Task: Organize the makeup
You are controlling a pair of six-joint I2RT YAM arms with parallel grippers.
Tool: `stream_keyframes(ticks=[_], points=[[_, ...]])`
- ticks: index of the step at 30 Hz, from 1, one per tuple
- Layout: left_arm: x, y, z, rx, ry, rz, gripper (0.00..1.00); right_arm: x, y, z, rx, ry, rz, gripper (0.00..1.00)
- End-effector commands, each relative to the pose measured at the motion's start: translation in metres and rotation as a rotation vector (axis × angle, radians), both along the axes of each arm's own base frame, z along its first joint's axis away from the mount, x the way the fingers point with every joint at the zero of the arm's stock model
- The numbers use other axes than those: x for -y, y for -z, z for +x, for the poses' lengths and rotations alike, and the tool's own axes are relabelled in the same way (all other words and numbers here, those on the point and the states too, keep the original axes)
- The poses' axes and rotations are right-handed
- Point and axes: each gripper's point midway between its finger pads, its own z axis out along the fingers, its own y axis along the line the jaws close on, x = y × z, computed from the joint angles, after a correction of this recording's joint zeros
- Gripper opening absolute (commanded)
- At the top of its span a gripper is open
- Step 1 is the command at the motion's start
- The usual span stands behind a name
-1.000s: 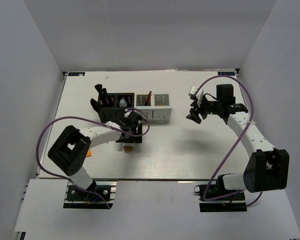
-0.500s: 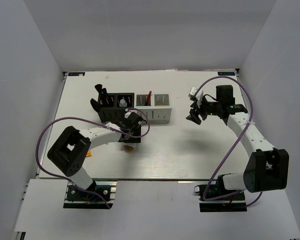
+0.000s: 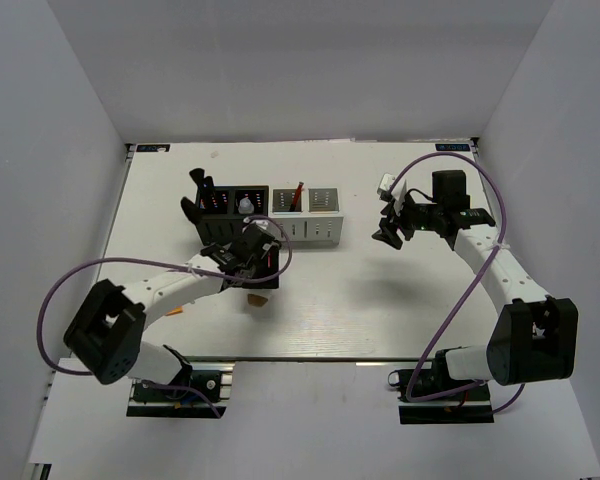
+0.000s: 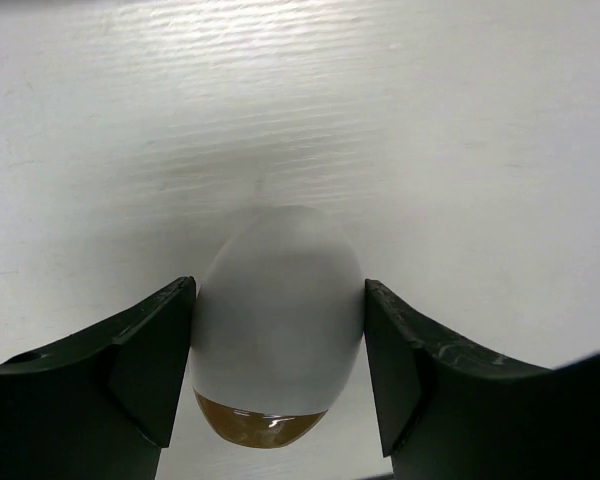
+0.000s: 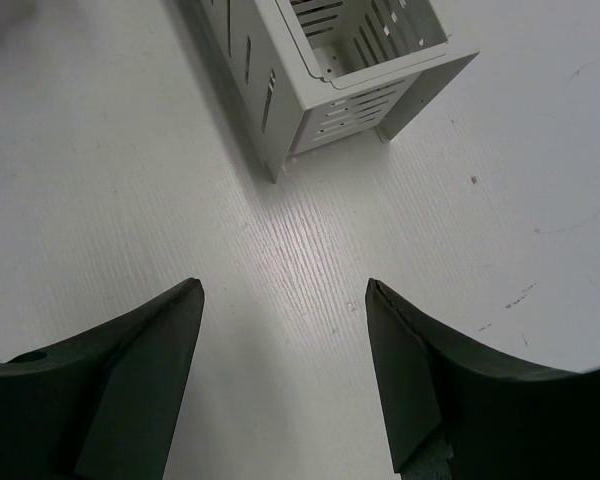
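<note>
Sponge [image 4: 277, 285]: white egg shape with an amber band on the end facing the wrist cam. It's pinched between the left gripper [image 4: 278, 300] fingers, left of bench centre.
Black brushes [image 3: 198, 186]: standing in the black box [image 3: 220, 228], toward the far-left corner.
Small whitish item [image 3: 245, 205]: same box, too small to identify.
Red-and-black stick [image 3: 297, 193]: leaning in the white box [image 3: 315, 228], mid-bench toward the far edge.
Orange tube [image 3: 179, 308]: flat near the left edge, partly hidden.
</note>
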Motion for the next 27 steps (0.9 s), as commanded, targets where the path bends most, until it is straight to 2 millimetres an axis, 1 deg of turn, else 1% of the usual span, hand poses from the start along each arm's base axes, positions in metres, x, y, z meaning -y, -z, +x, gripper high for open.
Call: stream_keyframes(ticks=[1, 2, 4, 5, 7, 8, 10, 11, 12, 15, 17, 18, 20, 21, 22, 23, 24, 25, 27], points=[[0.025, -0.044, 0.01, 0.093, 0.074, -0.137, 0.05, -0.003, -0.013, 0.0, 0.036, -0.007, 0.028, 0.72], [0.035, -0.053, 0.012, 0.115, 0.11, -0.182, 0.05, -0.002, -0.013, 0.001, 0.037, -0.005, 0.027, 0.72], [0.047, -0.069, 0.015, 0.154, 0.154, -0.246, 0.04, -0.003, -0.013, 0.0, 0.039, -0.006, 0.028, 0.72], [0.061, -0.088, 0.016, 0.185, 0.195, -0.315, 0.04, -0.002, -0.013, 0.0, 0.039, -0.005, 0.027, 0.72], [0.072, -0.105, 0.02, 0.217, 0.233, -0.366, 0.03, -0.002, -0.014, 0.0, 0.041, -0.004, 0.026, 0.72], [0.082, -0.124, 0.026, 0.257, 0.259, -0.406, 0.02, -0.002, -0.014, 0.0, 0.042, -0.002, 0.025, 0.72], [0.094, -0.144, 0.033, 0.3, 0.288, -0.45, 0.01, -0.001, -0.014, 0.0, 0.041, 0.003, 0.028, 0.72], [0.101, -0.153, 0.04, 0.329, 0.304, -0.47, 0.01, -0.002, -0.014, 0.001, 0.039, 0.008, 0.032, 0.72], [0.111, -0.172, 0.044, 0.361, 0.334, -0.507, 0.01, -0.002, -0.014, 0.001, 0.035, 0.013, 0.035, 0.72], [0.131, -0.199, 0.06, 0.435, 0.375, -0.563, 0.0, -0.002, -0.017, 0.002, 0.042, 0.022, 0.042, 0.72], [0.135, -0.213, 0.077, 0.49, 0.376, -0.59, 0.0, -0.001, -0.018, 0.003, 0.05, 0.032, 0.041, 0.72], [0.142, -0.217, 0.086, 0.509, 0.383, -0.594, 0.0, -0.001, -0.018, 0.003, 0.049, 0.038, 0.043, 0.72], [0.15, -0.225, 0.1, 0.561, 0.4, -0.587, 0.0, 0.001, -0.018, 0.004, 0.055, 0.054, 0.041, 0.72], [0.156, -0.212, 0.109, 0.543, 0.404, -0.567, 0.0, 0.001, -0.02, 0.006, 0.061, 0.064, 0.046, 0.72], [0.162, -0.231, 0.121, 0.61, 0.406, -0.58, 0.0, 0.001, -0.022, 0.007, 0.06, 0.073, 0.052, 0.72], [0.166, -0.238, 0.129, 0.657, 0.417, -0.581, 0.0, 0.003, -0.022, 0.008, 0.06, 0.081, 0.051, 0.72], [0.171, -0.232, 0.139, 0.67, 0.41, -0.571, 0.0, 0.003, -0.024, 0.008, 0.066, 0.085, 0.055, 0.72], [0.173, -0.241, 0.146, 0.725, 0.408, -0.583, 0.0, 0.004, -0.024, 0.009, 0.067, 0.091, 0.054, 0.71], [0.173, -0.239, 0.156, 0.771, 0.398, -0.559, 0.0, 0.004, -0.024, 0.008, 0.071, 0.093, 0.054, 0.71]])
